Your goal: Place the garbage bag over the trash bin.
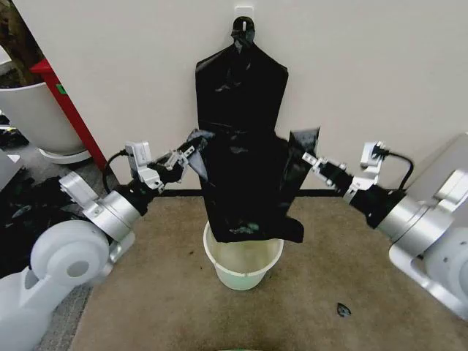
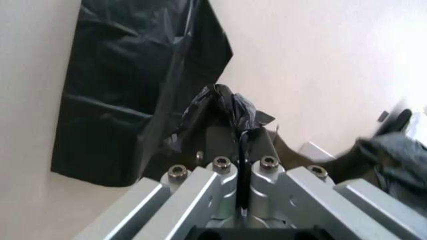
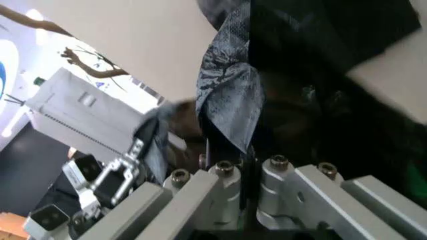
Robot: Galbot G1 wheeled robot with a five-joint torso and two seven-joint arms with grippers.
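both arms reach in from 8 and 4 o'clock. left hand (image 1: 191, 151) and right hand (image 1: 307, 158) are each clenched on an upper corner of the garbage bag (image 1: 245, 186), stretching it wide. it hangs above the trash bin (image 1: 243, 262), its bottom edge at the rim, so lowering should drape it.

A brown carpeted floor (image 1: 161, 292) carries the trash bin (image 1: 242, 269), which stands upright near the wall. To the right of the bin and nearer the robot, a small dark scrap (image 1: 344, 310) lies on the carpet, well apart from it.
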